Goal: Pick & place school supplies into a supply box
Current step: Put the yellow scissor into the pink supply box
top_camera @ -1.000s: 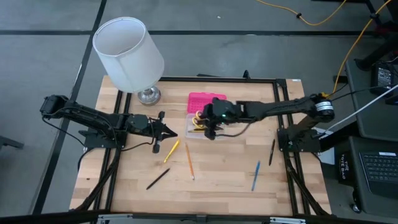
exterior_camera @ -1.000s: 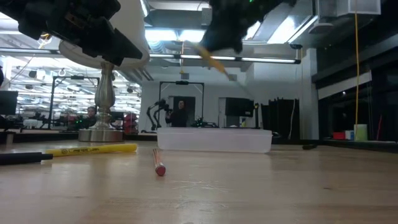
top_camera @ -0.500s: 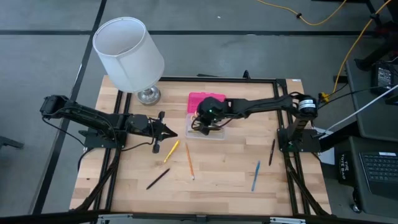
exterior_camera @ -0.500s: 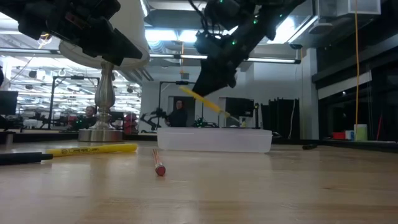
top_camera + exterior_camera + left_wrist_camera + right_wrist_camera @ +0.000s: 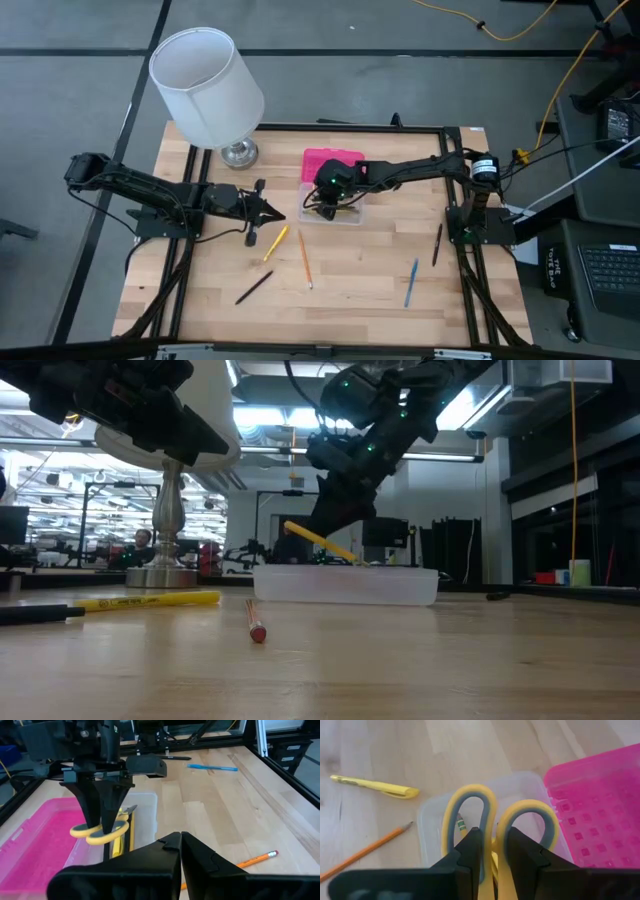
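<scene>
1. Scissors (image 5: 495, 825) with yellow handles hang over the clear box (image 5: 331, 205), clamped between the right gripper's (image 5: 102, 822) fingers, just above the pencils already inside.
2. Box's pink lid (image 5: 330, 161) lies open flat towards the lamp (image 5: 207, 88).
3. Left gripper (image 5: 272, 214) hovers closed and empty beside a yellow pen (image 5: 276, 243); an orange pencil (image 5: 304, 260) and a blue pen (image 5: 411, 283) lie on the table (image 5: 350, 290).
</scene>
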